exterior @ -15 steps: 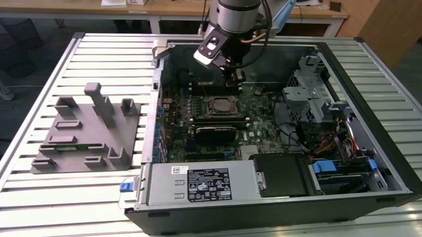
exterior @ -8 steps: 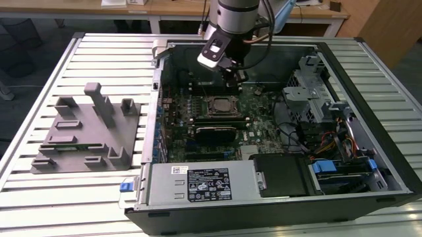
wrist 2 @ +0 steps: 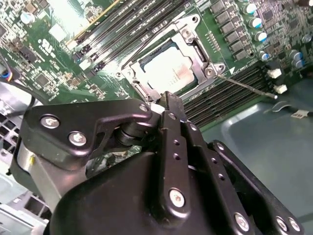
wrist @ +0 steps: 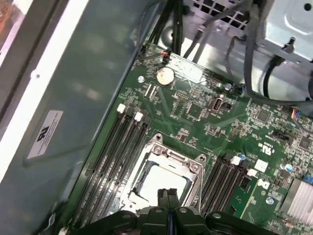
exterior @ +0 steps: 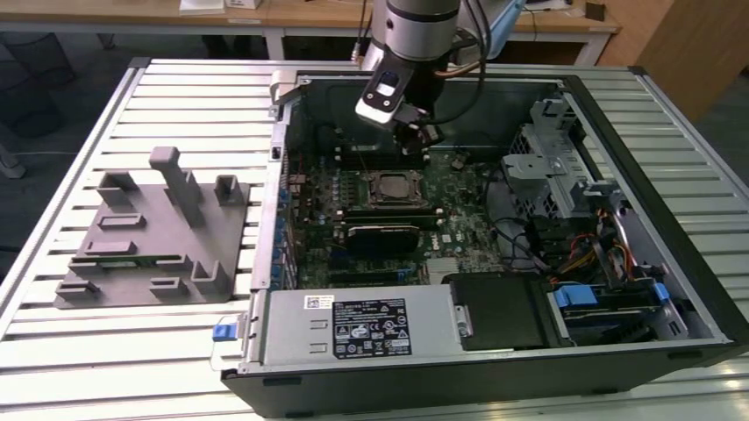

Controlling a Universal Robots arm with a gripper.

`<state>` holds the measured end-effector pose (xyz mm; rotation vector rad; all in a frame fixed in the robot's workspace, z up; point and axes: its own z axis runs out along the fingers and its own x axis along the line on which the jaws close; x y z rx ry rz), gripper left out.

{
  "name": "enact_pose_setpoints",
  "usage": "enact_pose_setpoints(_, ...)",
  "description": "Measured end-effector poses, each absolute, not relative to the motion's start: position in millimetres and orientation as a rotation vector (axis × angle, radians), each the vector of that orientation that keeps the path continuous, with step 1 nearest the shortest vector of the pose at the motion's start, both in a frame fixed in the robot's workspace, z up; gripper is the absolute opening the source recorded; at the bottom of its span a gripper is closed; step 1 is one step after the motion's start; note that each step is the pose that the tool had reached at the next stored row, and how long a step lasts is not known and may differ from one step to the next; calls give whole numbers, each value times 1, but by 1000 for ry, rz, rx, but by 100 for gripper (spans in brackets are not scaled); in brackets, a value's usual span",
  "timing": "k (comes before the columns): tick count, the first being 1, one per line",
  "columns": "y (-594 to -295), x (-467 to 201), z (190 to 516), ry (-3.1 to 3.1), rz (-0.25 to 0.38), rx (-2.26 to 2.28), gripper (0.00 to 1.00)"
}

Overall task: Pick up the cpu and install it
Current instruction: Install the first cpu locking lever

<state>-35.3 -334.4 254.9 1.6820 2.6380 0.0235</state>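
The cpu (wrist 2: 168, 69) is a flat square chip with a silvery-white top, and it lies inside the black socket with its metal frame (wrist 2: 188, 34) on the green motherboard. In the first wrist view the cpu (wrist: 164, 180) sits just past my fingertips. My gripper (wrist: 168, 192) is shut, its two black fingers pressed together with nothing between them. It hangs a little above the socket's edge (exterior: 392, 187), at the far side of it in the exterior view, where the gripper (exterior: 419, 136) sits under the arm's wrist.
The open computer case (exterior: 655, 105) lies on a slatted metal table. Memory slots (wrist: 115, 152) flank the socket. A black heat sink (exterior: 381, 235), a power supply (exterior: 351, 326), a metal drive cage (exterior: 556, 167) and cables (exterior: 585, 254) fill the case. A grey plastic fixture (exterior: 153, 230) stands at the exterior view's left.
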Motion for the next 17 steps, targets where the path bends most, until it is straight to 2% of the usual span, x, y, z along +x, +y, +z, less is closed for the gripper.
enact_pose_setpoints(17,-334,-35,254,2854,26,1287,11)
